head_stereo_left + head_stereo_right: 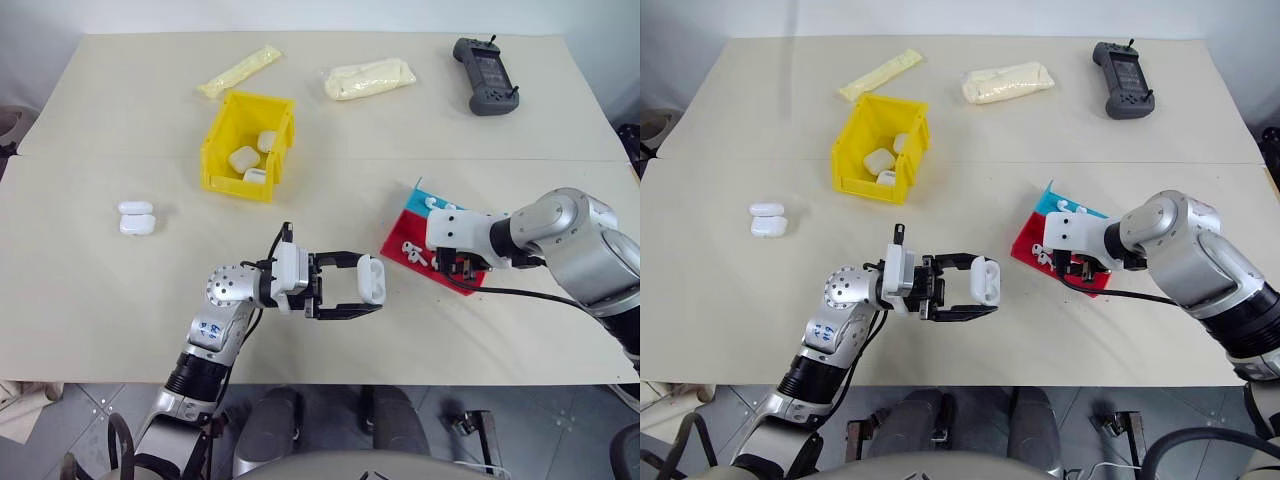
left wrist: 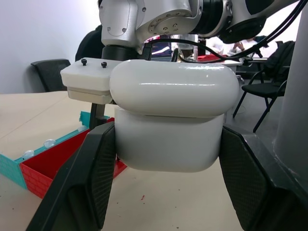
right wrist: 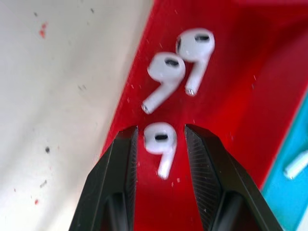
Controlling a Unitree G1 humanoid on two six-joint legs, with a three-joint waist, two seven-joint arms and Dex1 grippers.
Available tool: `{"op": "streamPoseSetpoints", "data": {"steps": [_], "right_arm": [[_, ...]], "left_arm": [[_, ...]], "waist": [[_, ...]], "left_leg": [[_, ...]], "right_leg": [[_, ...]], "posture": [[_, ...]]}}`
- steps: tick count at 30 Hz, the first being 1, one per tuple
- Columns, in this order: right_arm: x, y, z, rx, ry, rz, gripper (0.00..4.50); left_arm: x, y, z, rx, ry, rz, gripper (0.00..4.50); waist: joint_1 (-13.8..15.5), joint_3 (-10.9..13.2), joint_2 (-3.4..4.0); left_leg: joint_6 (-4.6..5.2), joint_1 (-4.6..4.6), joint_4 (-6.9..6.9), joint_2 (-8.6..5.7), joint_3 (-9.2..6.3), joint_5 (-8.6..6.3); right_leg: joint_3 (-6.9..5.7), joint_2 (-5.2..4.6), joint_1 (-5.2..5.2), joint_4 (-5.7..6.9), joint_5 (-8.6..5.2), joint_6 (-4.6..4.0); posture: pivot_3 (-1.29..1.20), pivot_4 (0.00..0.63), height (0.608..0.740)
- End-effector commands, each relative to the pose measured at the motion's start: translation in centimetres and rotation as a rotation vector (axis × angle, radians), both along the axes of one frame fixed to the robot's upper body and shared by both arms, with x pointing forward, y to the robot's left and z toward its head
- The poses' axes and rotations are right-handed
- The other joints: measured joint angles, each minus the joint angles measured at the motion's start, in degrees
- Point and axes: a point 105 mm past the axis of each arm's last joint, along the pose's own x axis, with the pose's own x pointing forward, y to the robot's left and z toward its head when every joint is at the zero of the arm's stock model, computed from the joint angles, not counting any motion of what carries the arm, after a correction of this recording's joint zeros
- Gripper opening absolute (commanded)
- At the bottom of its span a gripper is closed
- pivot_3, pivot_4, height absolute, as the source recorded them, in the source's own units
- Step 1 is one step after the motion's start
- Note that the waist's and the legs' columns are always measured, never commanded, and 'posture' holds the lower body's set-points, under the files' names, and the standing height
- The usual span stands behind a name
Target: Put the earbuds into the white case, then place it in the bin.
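Note:
My left gripper (image 1: 370, 286) is shut on a white case (image 1: 372, 274), holding it above the table with its lid open; up close the case (image 2: 173, 120) sits between both black fingers. Over the red part of the tray (image 1: 398, 240), my right gripper (image 3: 161, 131) points down. Its fingers stand narrowly apart on either side of one earbud (image 3: 160, 139) lying on the red floor, with a thin gap on each side. Two more earbuds (image 3: 166, 72) (image 3: 196, 48) lie just beyond it. The yellow bin (image 1: 222, 150) stands at the far left with several white cases inside.
One open white case lies at the table's left. Two pale pouches (image 1: 240, 70) (image 1: 368, 78) and a dark handheld controller (image 1: 485, 75) sit along the far edge. The tray's blue part (image 3: 298, 163) holds more earbuds.

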Motion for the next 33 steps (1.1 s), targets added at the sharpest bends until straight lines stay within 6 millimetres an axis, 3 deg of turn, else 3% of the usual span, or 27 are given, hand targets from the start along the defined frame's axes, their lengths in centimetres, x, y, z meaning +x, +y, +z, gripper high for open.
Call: {"op": "streamPoseSetpoints", "data": {"steps": [1,6,9,19,22,33], "right_arm": [[0.2,-0.12,0.58,-0.027,-0.026,0.018,1.56],[0.23,-0.32,0.35,-0.036,-0.024,0.018,1.56],[0.3,-0.33,0.29,-0.04,-0.027,0.019,1.0],[0.23,-0.17,-0.02,-0.039,-0.023,0.027,1.0],[0.22,-0.19,-0.1,-0.038,-0.02,0.026,0.54],[0.24,-0.95,0.86,0.001,-0.048,-0.023,0.54]], "left_arm": [[-0.26,-0.14,0.54,-0.017,-0.026,-0.006,2.79],[-0.15,0.0,0.54,-0.016,-0.027,-0.003,2.79],[-0.17,0.1,0.52,-0.016,-0.025,-0.005,2.79],[-0.09,0.09,0.62,-0.023,-0.027,-0.004,2.79],[-0.08,0.08,0.65,-0.024,-0.028,-0.004,2.79],[-0.13,-0.03,0.81,-0.031,-0.029,-0.024,2.79]], "waist": [[0.0,0.0,0.0],[-0.02,0.0,0.0],[-0.03,0.0,0.0],[-0.03,0.0,0.0],[-0.03,0.0,0.0],[0.01,0.0,0.0]], "left_leg": [[0.0,0.0,0.0,0.0,0.0,0.0],[0.0,0.01,0.0,-0.01,0.01,0.0],[0.0,0.01,0.0,-0.01,0.01,0.0],[-0.01,0.03,0.0,-0.01,0.01,0.0],[-0.01,0.04,0.0,-0.01,0.01,0.0],[-0.01,0.04,0.0,-0.01,0.01,0.0]], "right_leg": [[0.0,0.0,0.0,0.0,0.0,0.0],[0.0,0.0,0.0,0.0,0.0,0.0],[0.0,0.0,0.01,0.0,0.0,0.0],[0.0,0.0,0.01,0.02,0.0,0.0],[0.0,0.0,0.02,0.02,0.0,0.0],[0.0,0.0,0.02,0.02,0.0,0.0]], "posture": [[0.0,0.15,0.74],[0.0,0.15,0.74],[0.0,0.15,0.74],[0.0,0.15,0.74],[0.0,0.15,0.74],[0.0,0.15,0.74]]}}
